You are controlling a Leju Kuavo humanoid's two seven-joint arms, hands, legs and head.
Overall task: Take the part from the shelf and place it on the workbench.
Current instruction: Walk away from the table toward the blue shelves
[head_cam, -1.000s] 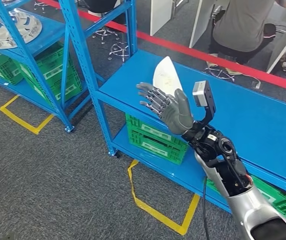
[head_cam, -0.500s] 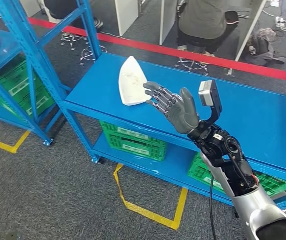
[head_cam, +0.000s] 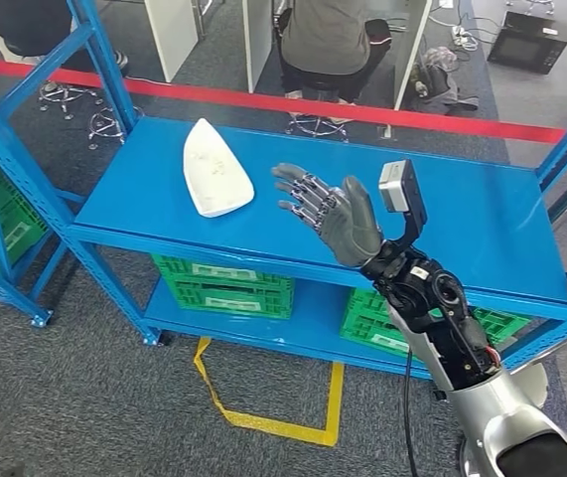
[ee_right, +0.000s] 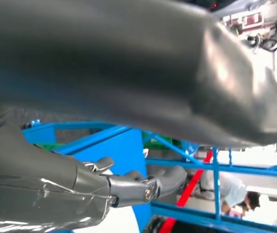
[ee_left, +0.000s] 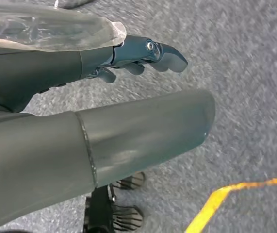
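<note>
The blue shelf unit (head_cam: pixel 445 214) is spanning the head view, its top deck carrying the work and its lower deck holding green crates (head_cam: pixel 223 284). Behind it a red barrier belt (head_cam: pixel 445 121) is running across, and a person (head_cam: pixel 324 40) is sitting at a desk beyond that belt.

The white part (head_cam: pixel 216 181), a flat teardrop-shaped shell, is lying on the left half of the top deck, with nothing touching it. The right hand (head_cam: pixel 325 214) is hovering above the deck just beside the part, on the part's right, with its fingers spread apart and holding nothing. The left hand (ee_left: pixel 92 131) is hanging over grey carpet near a yellow floor marking (ee_left: pixel 236 194); it is gripping nothing, and its fingers appear loosely apart.

The step in hand looks like a shift rightward along the shelf: the pickup has not been made yet. The next move is likely continuing rightward along the shelf, with the right hand held up and getting farther from the shell. Since the shell is thin and lying flat, getting fingertips under its rim will probably be the delicate bit.
</note>
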